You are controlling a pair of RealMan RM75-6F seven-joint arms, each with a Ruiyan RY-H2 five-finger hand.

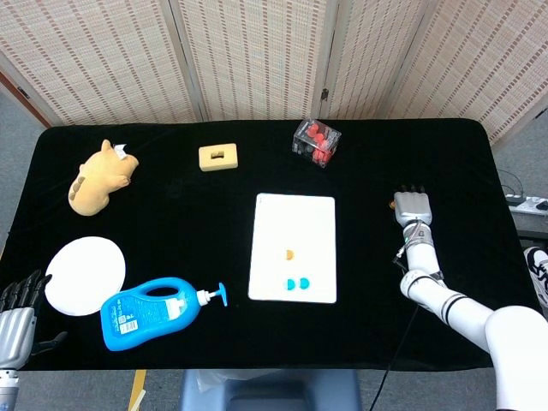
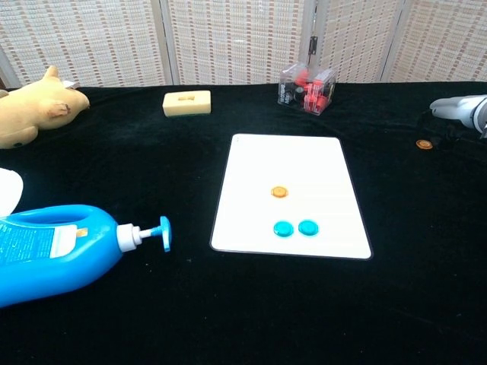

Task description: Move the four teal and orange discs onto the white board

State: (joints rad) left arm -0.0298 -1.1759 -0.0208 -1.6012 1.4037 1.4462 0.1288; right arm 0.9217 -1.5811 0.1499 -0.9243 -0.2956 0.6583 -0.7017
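Right hand (image 1: 413, 206) sits flat over the black table (image 1: 171, 214) at the right side, palm down, fingers half curled downward and slightly apart, gripping nothing. The chest view catches most of it near the frame border. Left hand (image 1: 15, 304) is at the near-left table corner, fingers loosely spread, nothing in it.

Last orange disc (image 2: 424, 144) lies on the cloth just beside the right hand's inner edge. In the head view it's a small orange fleck against the hand, so I can't say whether they're touching or just apart.

Remaining three are on the white board (image 1: 295, 205): one orange disc (image 2: 279, 192) mid-board, two teal discs (image 2: 295, 227) side by side nearer the front edge, touching or nearly so.

Handling, as a judgement: the disc looks thin, rigid, very light, lying flush on soft cloth. No edge stands up to grab. Best bet is a thumb-and-fingertip pinch across the rim, pressing a little into the cloth so the pads get under the edge. Light and smooth means it may skid or flip when nudged, so come down vertically, not sideways. Not fragile. Setting it on the board needs a low release or it may roll or slide into the others.
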